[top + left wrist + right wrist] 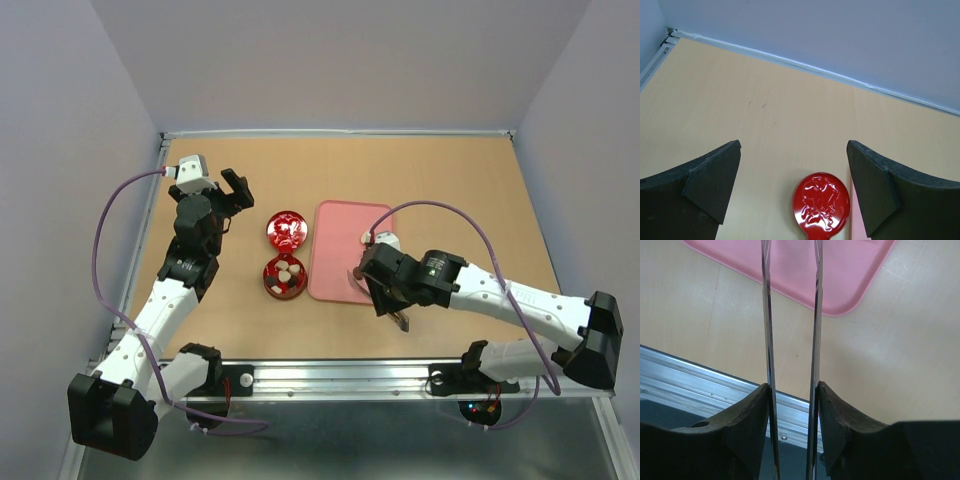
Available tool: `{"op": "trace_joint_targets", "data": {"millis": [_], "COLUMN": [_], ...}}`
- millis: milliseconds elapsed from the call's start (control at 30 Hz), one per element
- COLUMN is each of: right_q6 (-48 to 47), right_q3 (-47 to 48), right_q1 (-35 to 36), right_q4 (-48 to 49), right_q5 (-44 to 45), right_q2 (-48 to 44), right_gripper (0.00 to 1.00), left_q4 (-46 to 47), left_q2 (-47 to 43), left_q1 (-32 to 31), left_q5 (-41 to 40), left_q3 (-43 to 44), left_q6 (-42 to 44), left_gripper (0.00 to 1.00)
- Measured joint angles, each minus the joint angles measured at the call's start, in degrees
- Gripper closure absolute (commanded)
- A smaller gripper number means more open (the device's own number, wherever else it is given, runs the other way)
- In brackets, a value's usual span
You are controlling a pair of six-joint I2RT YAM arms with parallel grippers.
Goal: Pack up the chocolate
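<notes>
The chocolate (pixel 286 272), several tiny cream and dark pieces, lies in the open red tin base (pixel 271 285) left of the pink tray (pixel 335 225). The small white thing over the tray by my right wrist is part of the wrist camera. My right gripper (pixel 388 296) is shut on metal tongs (pixel 358 273), whose tips reach over the tray's near right part. In the right wrist view the two tong blades (pixel 768 315) run between my fingers (pixel 752 415) toward the tray (pixel 790 270). My left gripper (pixel 232 190) is open and empty, up and left of the tin.
The tin's embossed red lid (pixel 287 231) lies open just behind the base and shows below my left fingers in the left wrist view (pixel 821 204). A metal rail (pixel 340 375) runs along the table's near edge. Grey walls close the back and sides.
</notes>
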Motion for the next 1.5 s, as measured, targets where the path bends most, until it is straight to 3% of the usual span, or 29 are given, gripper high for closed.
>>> {"op": "trace_joint_targets", "data": {"millis": [667, 933, 1500], "right_q6": [-1.18, -3.69, -11.34], "right_q3": [0.02, 0.02, 9.07], "right_q1": [0.0, 0.0, 0.0], "right_q4": [0.63, 3.04, 8.22], "right_q5": [1.64, 2.21, -1.38], "right_q2": [2.82, 6.43, 5.14], "right_gripper": [0.56, 0.83, 0.84], "left_q4": [0.0, 0.02, 0.0], "left_q2": [0.0, 0.0, -0.02], "left_q1": [0.0, -0.02, -0.26], "left_q5": [0.15, 0.13, 0.0], "left_q3": [0.0, 0.0, 0.0], "left_q6": [-0.02, -0.02, -0.02], "left_gripper": [0.01, 0.01, 0.01]}}
